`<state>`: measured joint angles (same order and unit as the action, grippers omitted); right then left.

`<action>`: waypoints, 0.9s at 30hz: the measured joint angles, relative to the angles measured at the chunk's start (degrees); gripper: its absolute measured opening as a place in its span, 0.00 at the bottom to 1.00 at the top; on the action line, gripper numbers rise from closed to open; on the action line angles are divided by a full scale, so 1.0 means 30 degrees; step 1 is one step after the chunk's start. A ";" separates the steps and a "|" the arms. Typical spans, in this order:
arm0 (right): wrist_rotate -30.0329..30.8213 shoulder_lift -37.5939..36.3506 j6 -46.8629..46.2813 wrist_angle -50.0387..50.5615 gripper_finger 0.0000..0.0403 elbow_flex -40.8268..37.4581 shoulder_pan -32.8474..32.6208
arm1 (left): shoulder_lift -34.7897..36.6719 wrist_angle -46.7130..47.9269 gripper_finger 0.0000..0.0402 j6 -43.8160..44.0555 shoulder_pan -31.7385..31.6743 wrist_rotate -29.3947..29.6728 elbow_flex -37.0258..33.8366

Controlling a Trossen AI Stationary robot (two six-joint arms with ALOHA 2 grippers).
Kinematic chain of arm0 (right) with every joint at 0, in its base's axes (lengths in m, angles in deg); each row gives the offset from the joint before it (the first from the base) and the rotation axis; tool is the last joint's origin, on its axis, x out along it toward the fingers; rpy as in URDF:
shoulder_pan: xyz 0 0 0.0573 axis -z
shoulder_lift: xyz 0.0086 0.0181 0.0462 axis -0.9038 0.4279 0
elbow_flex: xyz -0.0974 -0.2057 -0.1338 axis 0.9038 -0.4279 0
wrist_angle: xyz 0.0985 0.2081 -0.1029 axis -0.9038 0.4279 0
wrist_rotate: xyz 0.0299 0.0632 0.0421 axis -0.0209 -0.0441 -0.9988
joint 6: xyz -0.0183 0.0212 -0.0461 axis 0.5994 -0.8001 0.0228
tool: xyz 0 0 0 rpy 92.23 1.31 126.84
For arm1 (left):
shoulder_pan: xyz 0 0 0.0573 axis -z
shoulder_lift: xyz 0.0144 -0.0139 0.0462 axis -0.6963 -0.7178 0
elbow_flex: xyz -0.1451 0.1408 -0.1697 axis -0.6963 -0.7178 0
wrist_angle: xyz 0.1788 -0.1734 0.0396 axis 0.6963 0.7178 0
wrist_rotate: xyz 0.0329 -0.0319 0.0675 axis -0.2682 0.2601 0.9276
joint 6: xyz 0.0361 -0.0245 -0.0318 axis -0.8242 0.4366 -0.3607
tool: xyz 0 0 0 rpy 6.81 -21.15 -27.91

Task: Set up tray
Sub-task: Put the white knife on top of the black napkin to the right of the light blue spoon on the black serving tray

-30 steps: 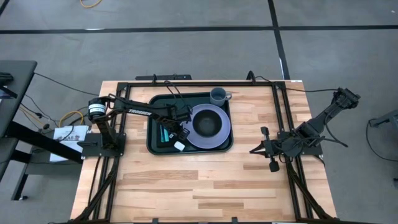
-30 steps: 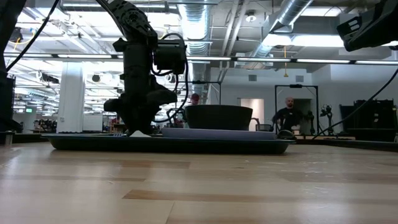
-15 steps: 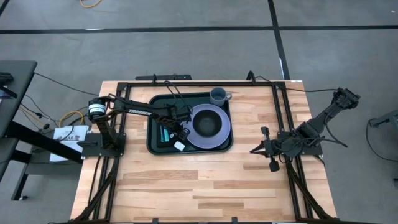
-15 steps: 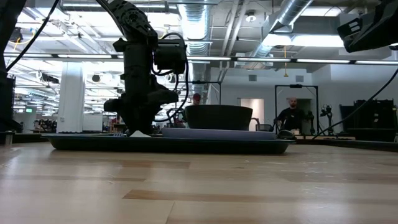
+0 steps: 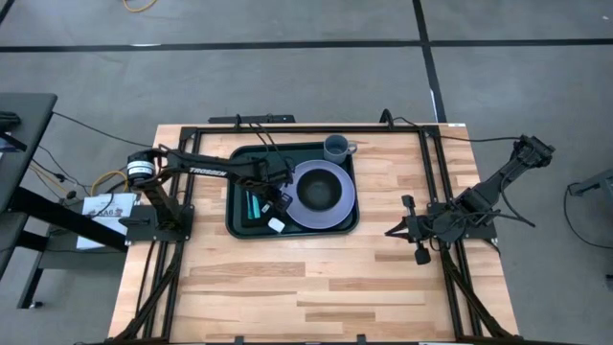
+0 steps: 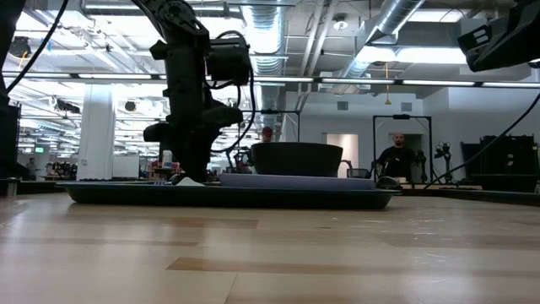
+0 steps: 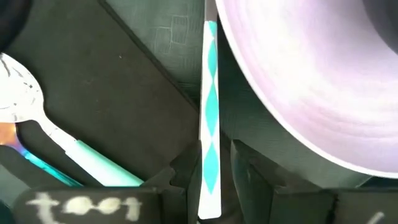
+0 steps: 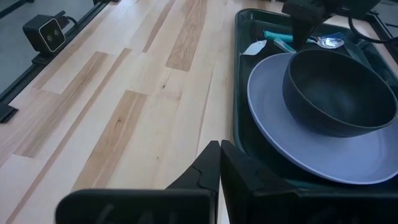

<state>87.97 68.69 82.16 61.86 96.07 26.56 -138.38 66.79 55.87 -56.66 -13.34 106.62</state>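
The dark green tray (image 5: 251,158) holds a lavender plate (image 5: 337,213) with a dark bowl (image 5: 319,190) resting on it. A black napkin (image 7: 106,93) lies on the tray's left part, and a teal-handled spoon (image 7: 37,118) lies on the napkin. A white utensil handle with teal diamonds (image 7: 210,93) lies on the tray between napkin and plate. My left gripper (image 7: 210,171) points down just above the handle's near end, open, one finger on either side. My right gripper (image 5: 393,230) waits shut above the table, right of the tray. My left gripper stands over the patterned handle's near end (image 7: 210,193), with a gap showing between the handle and one finger (image 7: 249,177). Whether the other finger (image 7: 183,177) touches the handle, I cannot tell. The utensil lies flat on the tray.
A grey-blue cup (image 5: 336,148) stands at the tray's far right corner. Black frame rails (image 5: 436,192) run along the table's sides. Bare wood (image 5: 306,287) stretches from the tray to the near edge. People show in the room beyond the table (image 6: 391,156).
My left gripper has risen a little above the tray, still pointing down, with the gap between its fingers unchanged. The white utensil end on the tray has stayed where it was.
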 joint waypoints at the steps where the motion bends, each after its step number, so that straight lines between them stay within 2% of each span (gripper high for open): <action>1: -0.0007 0.0000 0.0000 0.0000 0.01 0.0000 0.0000 | 0.0000 0.0023 0.18 -0.0126 0.0000 -0.0101 0.0000; 13: -0.0007 0.0001 -0.0001 0.0007 0.01 0.0000 0.0000 | -0.0051 0.1221 0.18 -0.0655 0.0007 0.0049 -0.0559; 17: -0.0007 0.0000 0.0000 0.0058 0.01 0.0000 0.0000 | -0.0051 0.1324 0.19 -0.0977 0.0014 -0.0545 -0.0568; 27: -0.0002 0.0002 -0.0007 0.0066 0.01 0.0000 0.0000 | 0.0017 0.1163 0.33 -0.1069 0.0051 -0.0909 -0.0568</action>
<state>87.96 68.70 82.14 62.05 96.07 26.56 -138.33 70.28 52.67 -56.51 -16.07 104.92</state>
